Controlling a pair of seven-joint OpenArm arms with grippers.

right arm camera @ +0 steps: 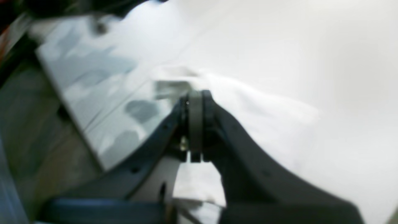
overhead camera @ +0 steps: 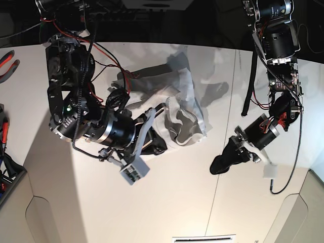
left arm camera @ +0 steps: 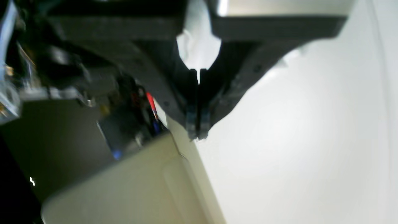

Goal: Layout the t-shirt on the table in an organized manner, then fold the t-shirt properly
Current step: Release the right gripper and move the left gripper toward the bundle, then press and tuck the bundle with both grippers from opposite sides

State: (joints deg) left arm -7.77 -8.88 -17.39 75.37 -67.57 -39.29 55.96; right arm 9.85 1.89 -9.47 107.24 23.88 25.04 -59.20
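Both grippers are closed. On the right arm, the gripper has its jaws pressed together; white cloth lies beyond the tips, but blur hides whether any is pinched. In the base view this arm stretches high above the worktop, its bulky black forearm raised and its gripper above the near edge of the t-shirt. The t-shirt sits crumpled in a heap toward the far middle of the worktop, folds and shadows all over it. The left arm hangs down from its mount, elbow bent, with its gripper raised over bare worktop, well apart from the t-shirt, jaws together on nothing. Red-handled pliers lie at the worktop's far side edge. A thin dark seam runs across the worktop beside the left gripper.
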